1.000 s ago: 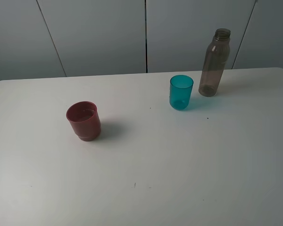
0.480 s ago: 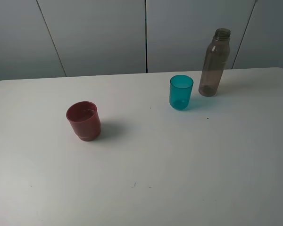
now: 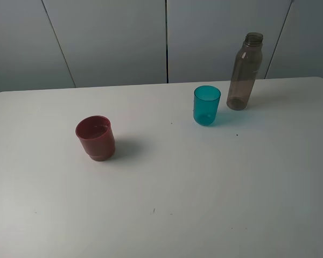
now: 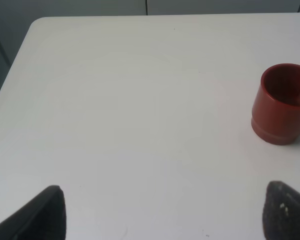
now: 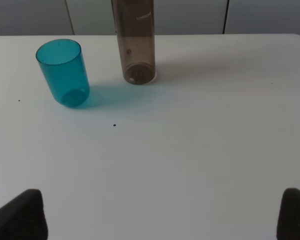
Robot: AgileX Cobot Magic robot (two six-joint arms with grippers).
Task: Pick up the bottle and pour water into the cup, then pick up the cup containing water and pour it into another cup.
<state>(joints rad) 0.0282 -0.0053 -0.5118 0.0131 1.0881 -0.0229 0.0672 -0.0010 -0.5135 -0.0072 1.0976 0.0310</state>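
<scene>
**Desk:** Toward the far right of the white table (image 3: 215, 193), what stood where?

**Photographer:** That's where the bottle (image 3: 244, 72) stood, upright and uncapped, its neck reaching up against the grey wall panels (image 3: 107, 40). The teal cup (image 3: 206, 105) stood upright near it, a little closer to the camera and toward the table's middle; the two were apart, not touching. Through its clear wall I couldn't tell whether it held any water.

**Desk:** And the other cup?

**Photographer:** The red cup (image 3: 96, 138) sat upright well apart from both, over on the left half of the table, throwing a soft shadow to its right.

**Desk:** Were the arms in the high shot?

**Photographer:** No, only the wrist cameras caught them. The right gripper (image 5: 162, 215) was spread wide, a dark fingertip at each lower corner of its picture and nothing between them; it hung back from the bottle and the teal cup, both of which stood ahead of it. The left gripper (image 4: 172, 212) was equally wide apart and held nothing, with the red cup ahead of it, off to one side and clear of both fingertips.
</scene>
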